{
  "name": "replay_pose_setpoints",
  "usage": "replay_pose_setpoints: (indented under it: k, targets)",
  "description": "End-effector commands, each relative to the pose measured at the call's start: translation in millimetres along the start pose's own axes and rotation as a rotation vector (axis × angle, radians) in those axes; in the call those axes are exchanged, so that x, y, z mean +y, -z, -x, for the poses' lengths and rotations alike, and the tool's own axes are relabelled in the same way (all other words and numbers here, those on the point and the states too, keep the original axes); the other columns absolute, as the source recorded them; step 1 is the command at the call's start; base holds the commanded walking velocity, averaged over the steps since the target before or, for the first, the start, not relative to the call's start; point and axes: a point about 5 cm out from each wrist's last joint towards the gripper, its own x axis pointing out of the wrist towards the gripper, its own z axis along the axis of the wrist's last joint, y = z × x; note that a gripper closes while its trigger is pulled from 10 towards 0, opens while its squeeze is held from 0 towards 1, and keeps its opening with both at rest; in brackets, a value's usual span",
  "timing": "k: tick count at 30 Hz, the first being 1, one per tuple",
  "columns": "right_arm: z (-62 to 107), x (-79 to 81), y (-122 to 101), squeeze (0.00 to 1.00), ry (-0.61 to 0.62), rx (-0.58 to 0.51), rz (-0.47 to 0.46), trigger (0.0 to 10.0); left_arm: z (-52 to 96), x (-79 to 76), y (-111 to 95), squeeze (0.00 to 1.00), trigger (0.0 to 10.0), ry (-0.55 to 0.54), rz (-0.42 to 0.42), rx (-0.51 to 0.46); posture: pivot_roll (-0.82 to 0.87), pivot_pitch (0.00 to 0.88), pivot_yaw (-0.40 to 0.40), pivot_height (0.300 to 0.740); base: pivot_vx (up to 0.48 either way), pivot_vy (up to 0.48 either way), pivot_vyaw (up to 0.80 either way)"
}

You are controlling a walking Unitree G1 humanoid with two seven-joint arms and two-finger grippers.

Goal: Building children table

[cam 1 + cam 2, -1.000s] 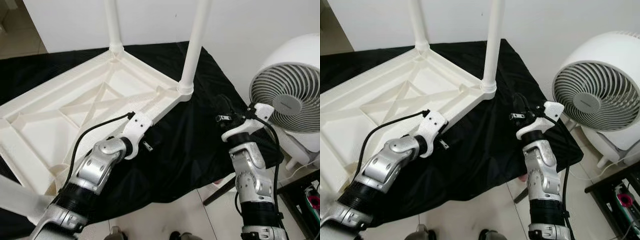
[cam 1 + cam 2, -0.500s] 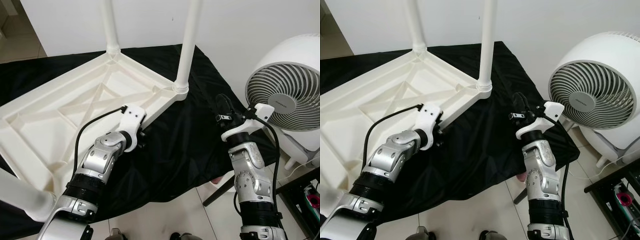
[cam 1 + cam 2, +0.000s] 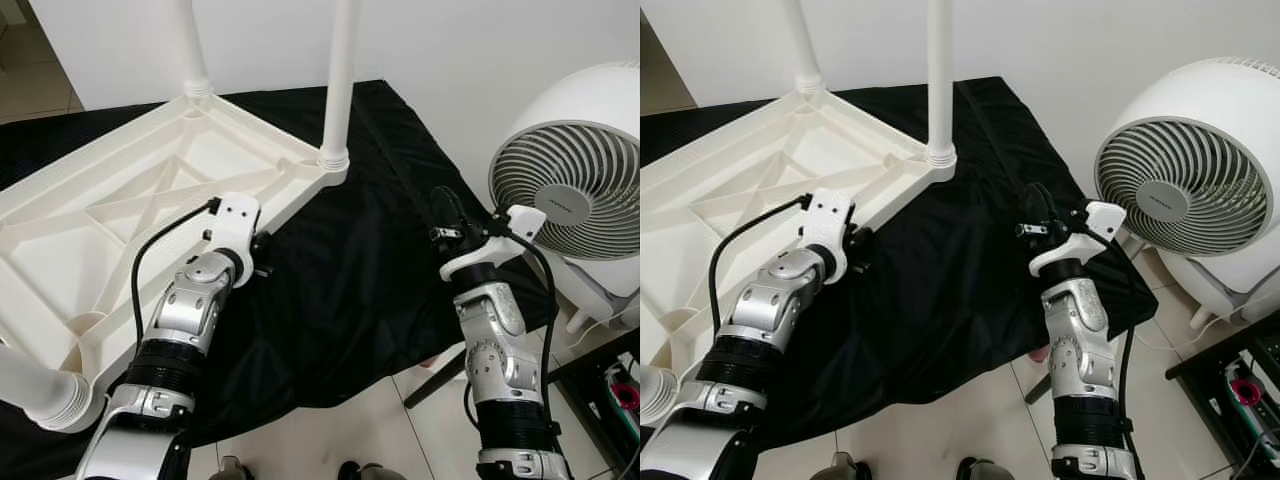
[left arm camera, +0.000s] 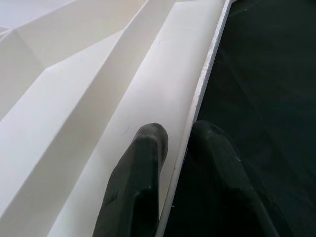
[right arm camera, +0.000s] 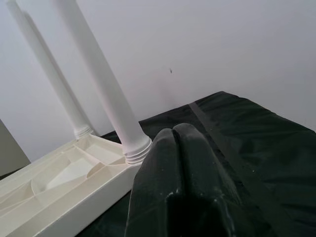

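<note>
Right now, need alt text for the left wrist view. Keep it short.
The left gripper's two black fingers straddle the thin rim of the upturned white plastic table top, one finger over its ribbed underside and the other outside, over the black cloth. Whether the fingers actually press the rim cannot be told.

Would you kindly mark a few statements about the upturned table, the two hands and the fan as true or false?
1. The white plastic table lies upside down on the black cloth. True.
2. The left hand straddles the table's edge. True.
3. The right hand grips a white leg. False: it is shut, empty, above the cloth.
4. The white round fan sits on the robot's left. False: on its right.
</note>
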Motion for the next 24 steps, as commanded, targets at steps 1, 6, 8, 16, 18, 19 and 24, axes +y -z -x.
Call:
replay_pose_setpoints:
  k: [1, 6, 8, 16, 18, 19, 24]
  targets:
    - [-0.1, 0.5, 3, 0.0, 0.004, 0.003, -0.007, 10.0, 13.8, 40.1, 13, 0.0, 0.0, -0.398, 0.02, 0.03, 0.08, 0.114, 0.004, 0.74, 0.0, 0.0, 0.0]
    - [-2.7, 2.6, 5, 0.0, -0.006, 0.01, -0.018, 10.0, 27.3, 63.2, 24, 0.0, 0.0, -0.503, 0.025, 0.053, 0.09, 0.12, -0.008, 0.74, 0.0, 0.0, 0.0]
    - [-3.8, 3.1, 6, 0.0, -0.011, 0.013, -0.019, 10.0, 32.2, 71.5, 27, 0.0, 0.0, -0.526, 0.016, 0.064, 0.1, 0.122, -0.016, 0.74, 0.0, 0.0, 0.0]
    - [-6.5, 3.4, 7, 0.0, -0.027, 0.023, -0.02, 10.0, 50.3, 84.9, 32, 0.0, 0.0, -0.569, -0.003, 0.075, 0.11, 0.13, -0.026, 0.74, 0.0, 0.0, 0.0]
    - [-6.6, 3.3, 6, 0.0, -0.027, 0.022, -0.02, 10.0, 53.0, 81.9, 39, 0.0, 0.0, -0.554, -0.012, 0.091, 0.11, 0.136, -0.029, 0.74, 0.0, 0.0, 0.0]
    - [-6.5, 3.2, 6, 0.0, -0.027, 0.021, -0.02, 10.0, 54.4, 81.7, 43, 0.0, 0.0, -0.55, -0.018, 0.099, 0.11, 0.137, -0.029, 0.74, 0.0, 0.0, 0.0]
    - [-5.1, 1.4, 6, 0.0, -0.023, 0.026, -0.016, 10.0, 53.0, 84.7, 37, 0.0, 3.8, -0.518, -0.037, 0.081, 0.11, 0.144, -0.031, 0.74, 0.0, 0.0, 0.0]
